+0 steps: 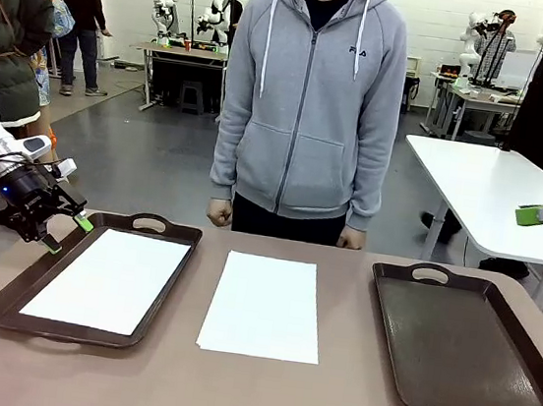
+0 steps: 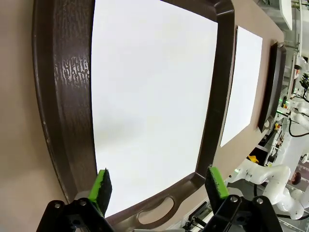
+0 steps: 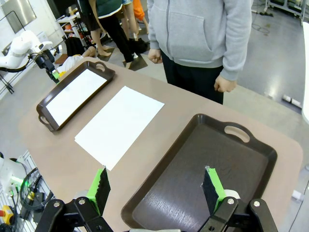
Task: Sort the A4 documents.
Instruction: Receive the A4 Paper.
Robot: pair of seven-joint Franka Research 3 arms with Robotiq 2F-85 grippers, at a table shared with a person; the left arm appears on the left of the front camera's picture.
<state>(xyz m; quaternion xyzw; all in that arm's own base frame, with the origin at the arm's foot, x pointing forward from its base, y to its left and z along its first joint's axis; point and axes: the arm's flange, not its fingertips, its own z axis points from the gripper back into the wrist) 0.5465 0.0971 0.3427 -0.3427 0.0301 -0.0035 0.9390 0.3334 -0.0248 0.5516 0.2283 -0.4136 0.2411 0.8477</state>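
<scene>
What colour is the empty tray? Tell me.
Dark brown tray, clearest in the right wrist view.

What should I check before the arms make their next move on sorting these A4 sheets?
1. Left tool open, holding nothing: ok.
2. Right tool open, facing the bare right tray: ok.
3. Middle A4 sheet flat on the table between the trays, untouched: ok.
4. Left tray with its A4 sheet lying flat inside: ok.
5. Person's hands off the sheets, at the far edge: ok.
6. Which tray the middle sheet belongs in: cannot tell, both sheets look blank.
</scene>
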